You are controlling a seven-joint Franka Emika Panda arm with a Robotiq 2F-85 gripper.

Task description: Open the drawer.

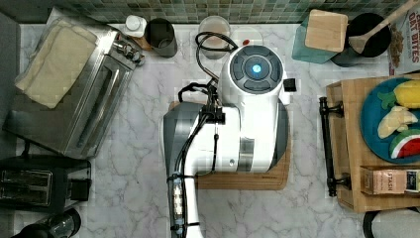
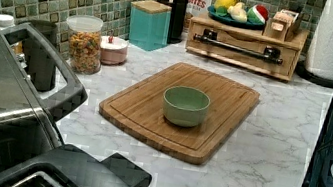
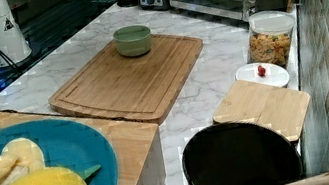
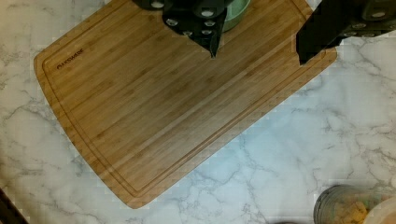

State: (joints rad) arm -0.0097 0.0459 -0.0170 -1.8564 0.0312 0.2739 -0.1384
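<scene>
The drawer (image 2: 242, 47) sits shut in a low light-wood unit at the far end of the marble table (image 2: 266, 155) in the left view, and at the top view's right edge. Its long black bar handle (image 1: 327, 146) runs across the front on 2 posts. A blue plate of toy fruit (image 2: 238, 11) and a tea box (image 1: 389, 180) rest on top of the unit.

The claw (image 4: 259, 53) hangs released above the bamboo cutting board (image 4: 163, 107), its 2 black fingers (image 4: 205, 28) spread apart with nothing between them. A green bowl (image 2: 185, 105) stands on the board just beneath the wrist. In the top view the arm's white body (image 1: 233, 119) covers most of the board, well apart from the handle.

The task looks to be at its very start: the approach to the handle is not yet made. The next move calls for carrying the claw across the table toward the drawer front, lowering it to the bar's height, and turning the fingers so they straddle the bar between the 2 posts. After that comes a firm close and a straight pull away from the unit, along the slide.
</scene>
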